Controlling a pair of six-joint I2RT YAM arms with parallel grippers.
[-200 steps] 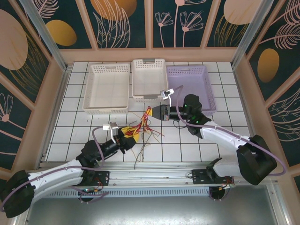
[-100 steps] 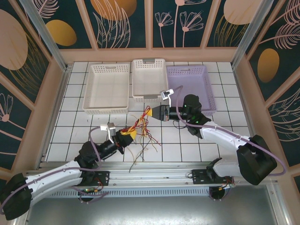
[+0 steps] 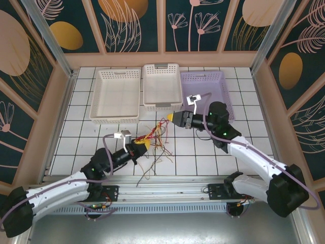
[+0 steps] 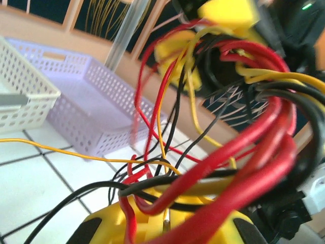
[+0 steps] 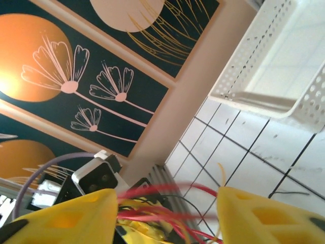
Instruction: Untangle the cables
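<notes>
The cables [image 3: 155, 138] are a tangle of thin red, black and yellow wires held up above the tiles between the arms. My left gripper [image 3: 141, 146] is shut on one end of the bundle. In the left wrist view the red and black cables [image 4: 238, 173] loop out of the closed yellow jaws of the left gripper [image 4: 170, 226]. My right gripper [image 3: 175, 118] stands open at the tangle's upper right end. In the right wrist view the right gripper [image 5: 165, 213] has its yellow fingers [image 5: 66, 216] wide apart, with blurred red cables [image 5: 162, 195] crossing the gap.
Three baskets line the back of the tiled table: a white basket [image 3: 116, 95] on the left, a smaller white one [image 3: 161, 85] in the middle, and a purple basket [image 3: 205, 94] behind the right arm. Loose wire ends [image 3: 152, 165] trail toward the near rail.
The right gripper has opened, let go of the cables and drawn back to the right. The left gripper closed on the bundle and shifted slightly right; the tangle sagged toward it.
</notes>
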